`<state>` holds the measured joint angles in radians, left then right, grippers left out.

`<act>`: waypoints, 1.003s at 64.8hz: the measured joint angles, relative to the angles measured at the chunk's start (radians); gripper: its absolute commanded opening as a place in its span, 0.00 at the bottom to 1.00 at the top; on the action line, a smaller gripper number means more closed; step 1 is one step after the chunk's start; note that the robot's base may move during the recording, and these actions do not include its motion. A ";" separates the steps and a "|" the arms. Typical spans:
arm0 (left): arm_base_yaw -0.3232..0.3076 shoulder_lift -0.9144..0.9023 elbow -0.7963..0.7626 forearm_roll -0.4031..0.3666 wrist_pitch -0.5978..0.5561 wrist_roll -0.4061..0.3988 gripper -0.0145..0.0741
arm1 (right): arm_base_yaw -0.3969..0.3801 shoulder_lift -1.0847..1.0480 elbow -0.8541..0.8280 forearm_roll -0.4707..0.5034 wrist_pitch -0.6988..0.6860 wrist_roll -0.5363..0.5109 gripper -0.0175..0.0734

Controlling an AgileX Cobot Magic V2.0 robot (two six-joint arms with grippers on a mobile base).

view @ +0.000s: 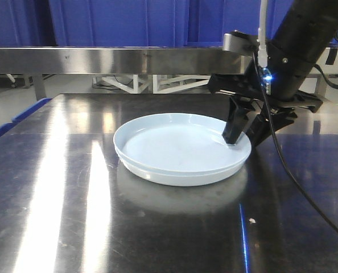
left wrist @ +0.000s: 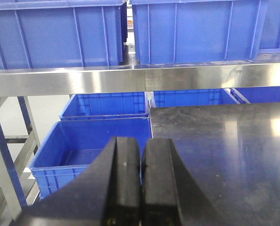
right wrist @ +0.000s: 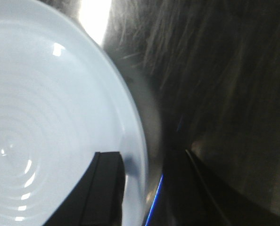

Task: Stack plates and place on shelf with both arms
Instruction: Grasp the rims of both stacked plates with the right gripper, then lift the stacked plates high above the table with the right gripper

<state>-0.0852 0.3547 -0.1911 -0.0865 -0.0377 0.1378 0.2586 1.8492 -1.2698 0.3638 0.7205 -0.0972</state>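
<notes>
Two white plates [view: 174,151] lie stacked on the dark steel tabletop [view: 72,227]; the lower one's rim [view: 157,173] shows under the upper. My right gripper [view: 244,139] is open and straddles the stack's right rim, one finger inside the upper plate and one outside. In the right wrist view the plate [right wrist: 50,108] fills the left, and the gripper [right wrist: 147,188] has the rim between its jaws with gaps on both sides. My left gripper [left wrist: 141,155] is shut and empty, facing the shelf rail [left wrist: 130,80], off the table's left edge. It is out of the front view.
The steel shelf rail [view: 101,60] runs behind the table with blue crates [left wrist: 55,33] on it. More open blue crates [left wrist: 97,141] stand below, left of the tabletop [left wrist: 225,141]. A cable [view: 294,176] hangs from the right arm over the table.
</notes>
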 measured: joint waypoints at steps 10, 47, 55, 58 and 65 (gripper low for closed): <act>0.000 0.000 0.000 0.000 0.000 0.000 0.26 | 0.016 0.000 0.000 0.000 -0.005 0.011 0.58; 0.000 0.000 0.000 0.000 0.000 0.000 0.26 | 0.023 -0.042 0.006 0.012 -0.005 0.040 0.25; 0.000 0.000 0.000 0.000 0.000 0.000 0.26 | 0.011 -0.125 0.041 -0.008 -0.112 0.039 0.25; 0.000 0.000 0.000 0.000 0.000 0.000 0.26 | -0.001 -0.177 0.087 -0.015 -0.214 0.039 0.25; 0.000 0.000 0.000 0.000 0.000 0.000 0.26 | -0.027 -0.304 0.230 -0.022 -0.428 0.039 0.25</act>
<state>-0.0852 0.3547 -0.1911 -0.0865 -0.0377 0.1378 0.2314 1.5451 -1.0399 0.3417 0.2921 -0.0587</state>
